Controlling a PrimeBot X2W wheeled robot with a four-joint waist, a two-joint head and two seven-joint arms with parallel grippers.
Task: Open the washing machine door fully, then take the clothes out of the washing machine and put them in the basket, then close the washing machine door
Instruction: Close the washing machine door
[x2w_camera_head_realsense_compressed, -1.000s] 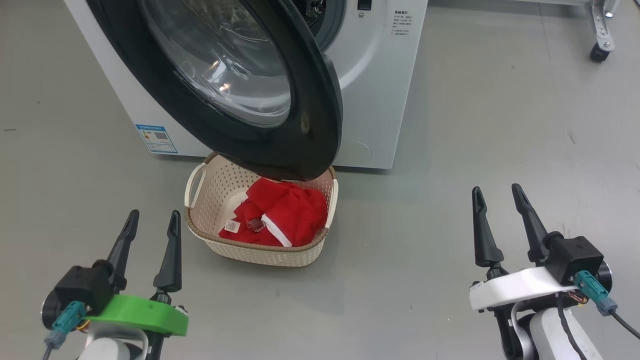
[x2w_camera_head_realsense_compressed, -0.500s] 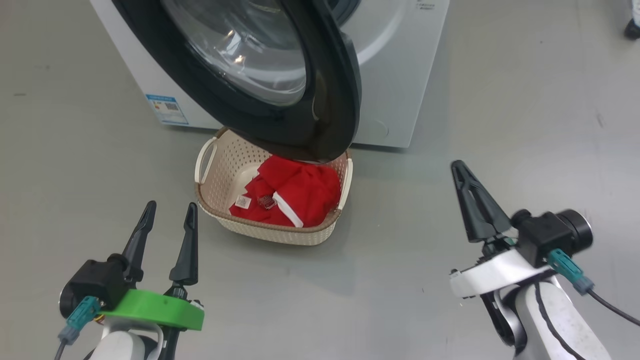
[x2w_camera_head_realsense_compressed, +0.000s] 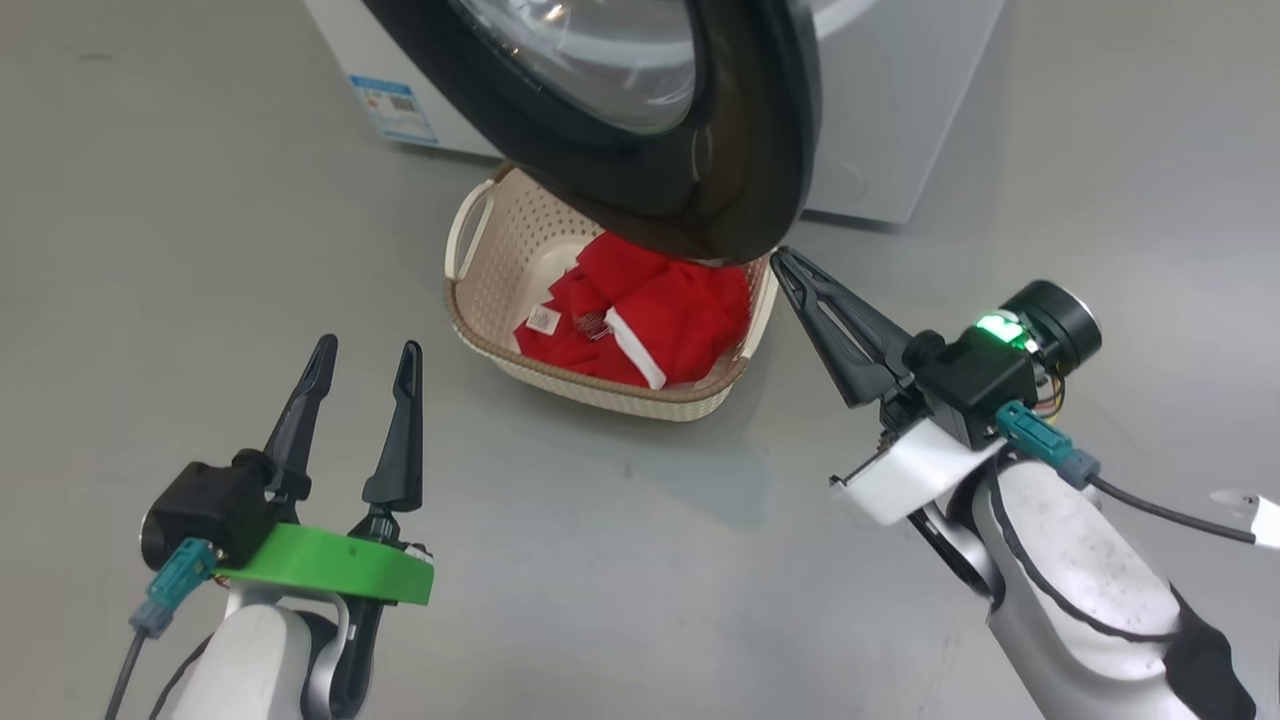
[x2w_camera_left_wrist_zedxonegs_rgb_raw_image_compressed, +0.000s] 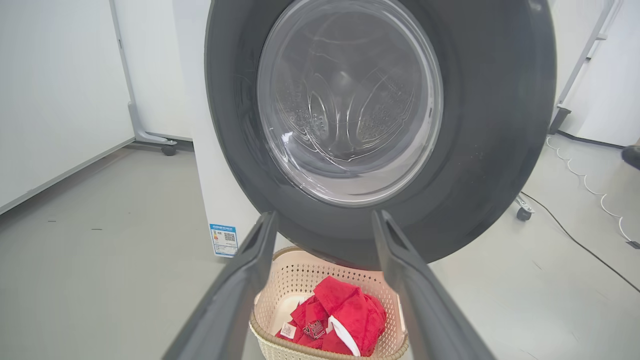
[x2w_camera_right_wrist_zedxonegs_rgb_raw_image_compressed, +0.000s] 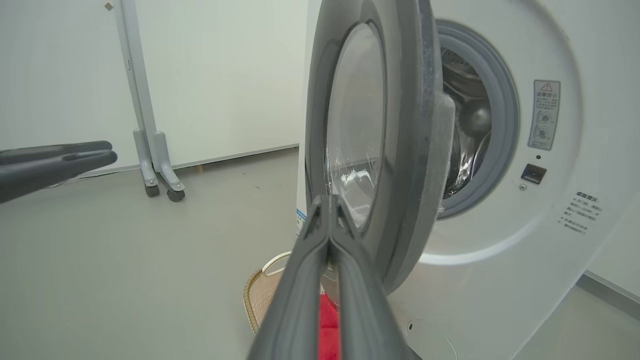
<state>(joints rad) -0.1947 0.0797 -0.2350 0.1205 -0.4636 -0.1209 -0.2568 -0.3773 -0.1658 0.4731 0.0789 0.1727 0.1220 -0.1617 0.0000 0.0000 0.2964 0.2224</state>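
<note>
Within the last second the right end effector had pressed together and swung across to just beside the washing machine door rim at frame centre, likely to push it closed. The clothes lay in the basket. The left end effector stayed spread, lower left.

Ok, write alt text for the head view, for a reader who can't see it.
The washing machine door stands open over the basket, which holds the red clothes. The right tool, shut, points up-left with its tip near the door's lower edge; the left tool is open at lower left, holding nothing.
</note>
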